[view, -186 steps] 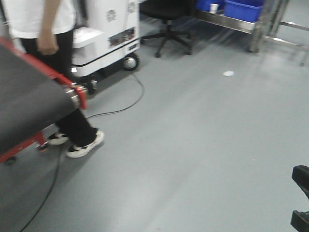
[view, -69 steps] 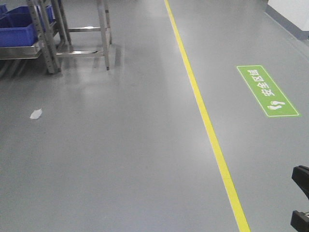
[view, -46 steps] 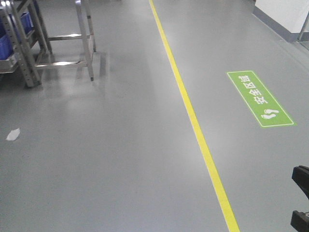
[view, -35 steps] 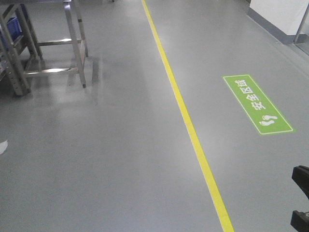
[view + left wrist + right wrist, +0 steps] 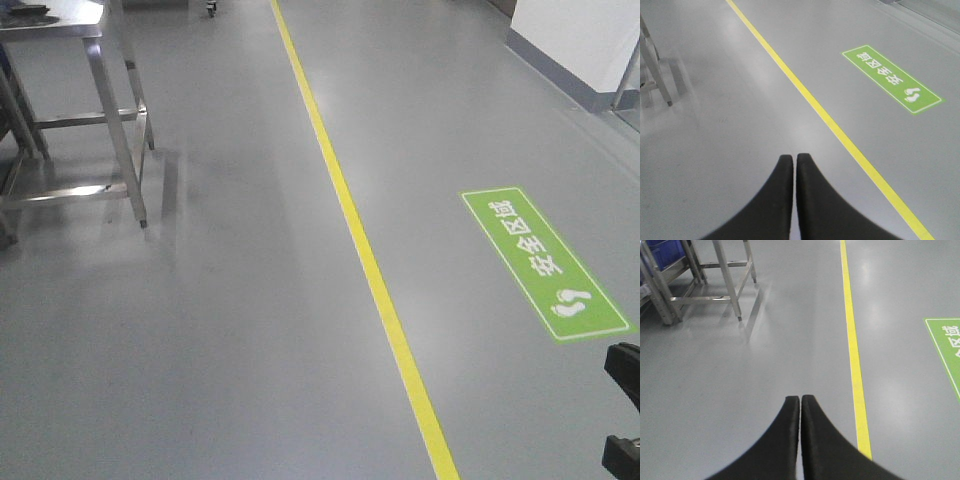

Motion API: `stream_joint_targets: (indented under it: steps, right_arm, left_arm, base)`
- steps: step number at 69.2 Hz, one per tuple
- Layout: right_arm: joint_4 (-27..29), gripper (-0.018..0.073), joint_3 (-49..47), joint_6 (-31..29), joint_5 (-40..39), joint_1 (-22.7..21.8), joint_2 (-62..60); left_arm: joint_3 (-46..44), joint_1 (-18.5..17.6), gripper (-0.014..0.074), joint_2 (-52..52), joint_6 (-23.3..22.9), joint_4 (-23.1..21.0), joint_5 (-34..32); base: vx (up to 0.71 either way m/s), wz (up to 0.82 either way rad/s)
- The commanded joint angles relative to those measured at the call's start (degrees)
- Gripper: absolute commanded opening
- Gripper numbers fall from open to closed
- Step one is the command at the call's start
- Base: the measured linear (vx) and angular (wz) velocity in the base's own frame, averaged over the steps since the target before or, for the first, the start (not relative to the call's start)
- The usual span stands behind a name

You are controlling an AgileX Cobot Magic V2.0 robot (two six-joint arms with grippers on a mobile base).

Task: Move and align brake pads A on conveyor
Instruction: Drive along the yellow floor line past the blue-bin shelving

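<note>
The brake pads and the conveyor are out of view in every current frame. My left gripper (image 5: 794, 157) is shut with nothing between its black fingers, hanging over bare grey floor. My right gripper (image 5: 800, 399) is likewise shut and empty above the floor. A black part of the right arm (image 5: 624, 415) shows at the lower right edge of the front view.
A yellow floor line (image 5: 350, 230) runs from top centre to the bottom. A green floor sign (image 5: 543, 262) with white characters lies right of it. A steel table frame (image 5: 95, 110) stands at the upper left. A white wall base (image 5: 575, 45) is at the upper right.
The view has swung away from the conveyor and the person. The steel table frame and yellow line have slid leftward and the green sign downward. Both grippers stay shut.
</note>
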Motion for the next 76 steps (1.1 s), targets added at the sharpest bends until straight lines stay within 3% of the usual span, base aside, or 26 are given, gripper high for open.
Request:
stream_joint_targets:
  steps: [1,76]
  right_arm:
    - [-0.6,-0.001,-1.7,-0.7,-3.9,-0.2,0.1]
    - [-0.6,-0.001,-1.7,-0.7,-3.9,-0.2,0.1]
  left_arm:
    - [-1.5,-0.3,-0.0006,0.3,-0.2,-0.3,-3.6]
    - [-1.5,-0.3,-0.0006,0.4,-0.2,-0.3,-3.6]
  base:
    - [0.61,-0.05]
    - [0.56,-0.11]
